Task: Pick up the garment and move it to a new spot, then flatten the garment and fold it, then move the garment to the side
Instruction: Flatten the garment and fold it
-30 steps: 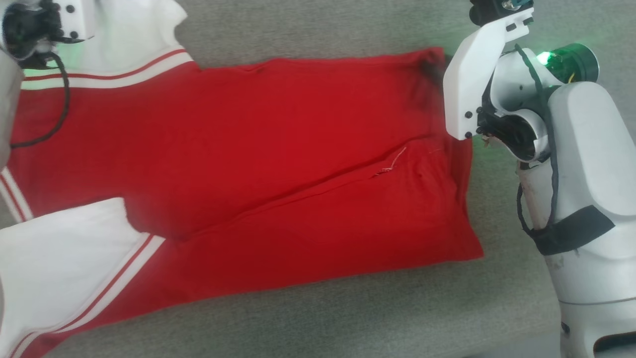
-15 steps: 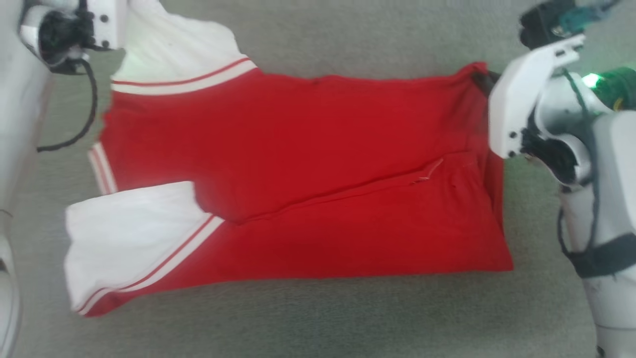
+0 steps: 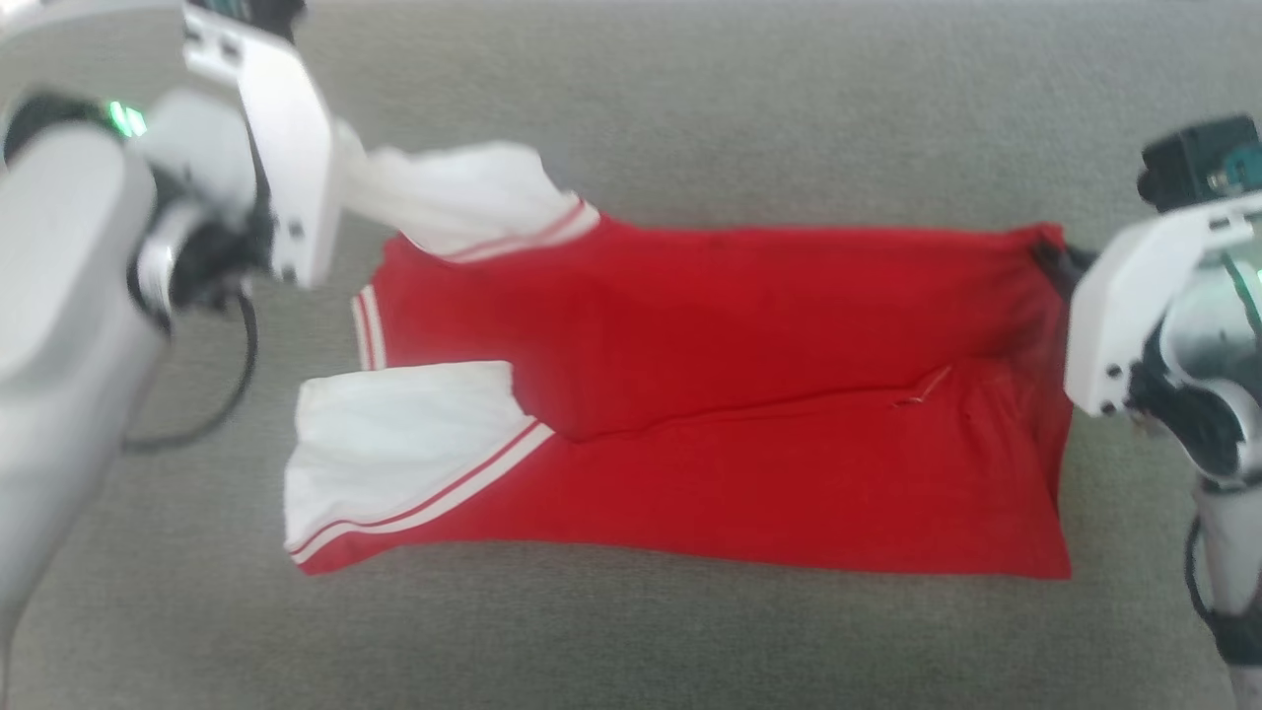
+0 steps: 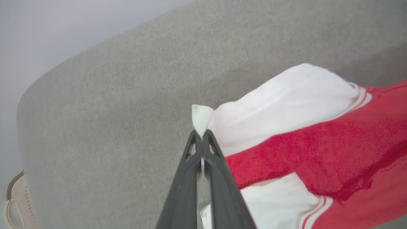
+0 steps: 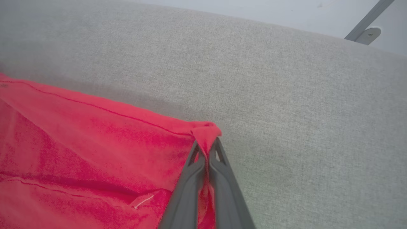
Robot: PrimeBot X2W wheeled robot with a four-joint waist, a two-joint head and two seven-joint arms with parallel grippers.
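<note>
left fingers (image 4: 186,178) and right fingers (image 5: 189,190) pinch garment (image 3: 749,394) corners (head view blurred).

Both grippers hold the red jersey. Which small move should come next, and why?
Probably lift both far corners slightly and draw them toward the near edge: the left gripper pinches the white shoulder corner, the right gripper a red hem corner, and only the garment's near part lies flat.

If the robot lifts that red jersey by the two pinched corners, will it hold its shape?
Probably not: the garment puckers into soft peaks where the left gripper and right gripper pinch it, so it is likely floppy and would sag between them. Its folds lie thin and flat, suggesting it is light.
</note>
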